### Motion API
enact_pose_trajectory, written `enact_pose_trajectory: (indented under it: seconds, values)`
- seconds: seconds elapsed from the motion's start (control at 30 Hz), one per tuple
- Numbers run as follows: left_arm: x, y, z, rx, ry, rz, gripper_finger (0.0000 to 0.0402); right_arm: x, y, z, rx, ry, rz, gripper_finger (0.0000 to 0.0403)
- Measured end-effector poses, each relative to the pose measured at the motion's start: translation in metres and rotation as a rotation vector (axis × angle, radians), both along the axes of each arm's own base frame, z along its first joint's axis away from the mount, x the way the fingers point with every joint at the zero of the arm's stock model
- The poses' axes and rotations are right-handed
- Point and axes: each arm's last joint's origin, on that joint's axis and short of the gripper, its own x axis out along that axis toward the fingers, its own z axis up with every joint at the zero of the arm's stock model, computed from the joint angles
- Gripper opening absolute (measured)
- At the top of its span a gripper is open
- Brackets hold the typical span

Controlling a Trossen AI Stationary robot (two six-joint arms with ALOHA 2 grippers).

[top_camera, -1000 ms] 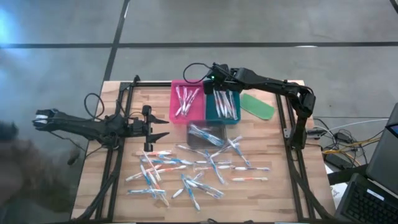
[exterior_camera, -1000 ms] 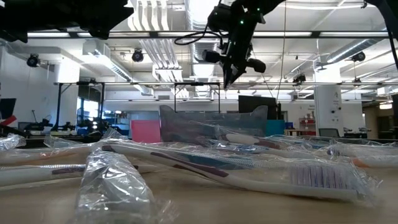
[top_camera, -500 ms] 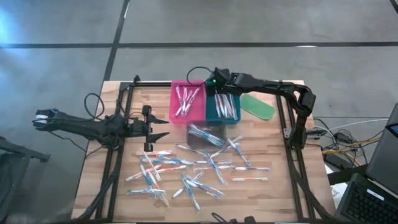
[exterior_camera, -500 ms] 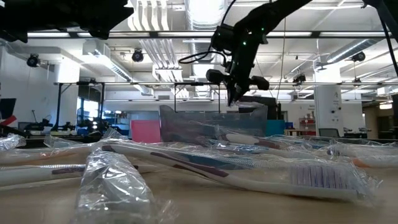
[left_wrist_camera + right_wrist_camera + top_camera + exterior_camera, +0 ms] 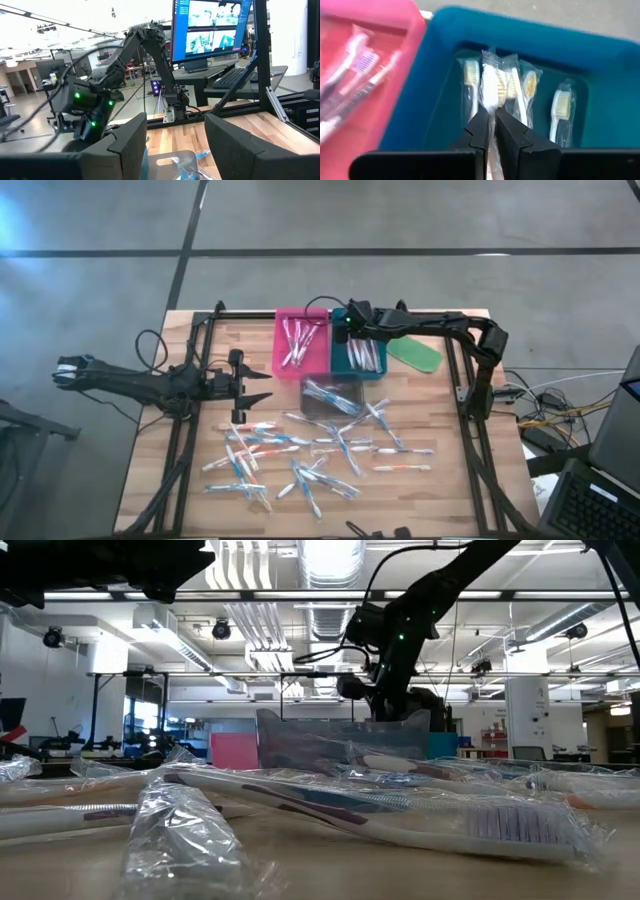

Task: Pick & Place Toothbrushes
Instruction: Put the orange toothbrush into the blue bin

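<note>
- The right hand (image 5: 491, 131) is over the teal tray (image 5: 600, 65), its fingers (image 5: 479, 127) pressed together on the clear wrapper of one brush (image 5: 490, 87), which lies across between their tips, its handle running back under the hand.
- That brush is slim and whitish, sealed in a crinkled clear sleeve, head pointing away from the hand.
- Just beyond the fingertips, more wrapped brushes (image 5: 561, 107) lie side by side on the tray floor, each with a pale yellow-orange head and a white handle.
- Beside the teal tray, touching it along one wall, is the pink tray (image 5: 365, 75); its brushes (image 5: 362, 65) have purple-tinted bristles and darker marks on the handles.
- From above, the right hand (image 5: 345, 332) sits at the teal tray's (image 5: 340, 360) far end, next to the pink tray (image 5: 282, 350).
- A flat green piece (image 5: 414, 350) lies on the tabletop (image 5: 160, 440) on the other side of the teal tray.
- Nearer the front edge from the trays stands a clear tray (image 5: 330, 395) holding a few blue-accented brushes.
- Farther still, loose brushes (image 5: 300, 455) lie scattered and crossing one another over the tabletop, whitish with blue, orange or pink accents, all in clear wrappers.
- The left hand (image 5: 262, 383) waits well apart, at the tabletop's left side, fingers spread and empty.
</note>
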Motion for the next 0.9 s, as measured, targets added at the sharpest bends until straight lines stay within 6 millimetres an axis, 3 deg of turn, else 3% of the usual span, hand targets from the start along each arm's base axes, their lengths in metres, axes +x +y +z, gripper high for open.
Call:
enact_pose_trajectory:
  seconds: [0.9]
  values:
    - [0.0,0.0,0.0,0.0,0.0,0.0,0.0206,-0.014,0.002,-0.029,0.016,0.019,-0.023,0.0018]
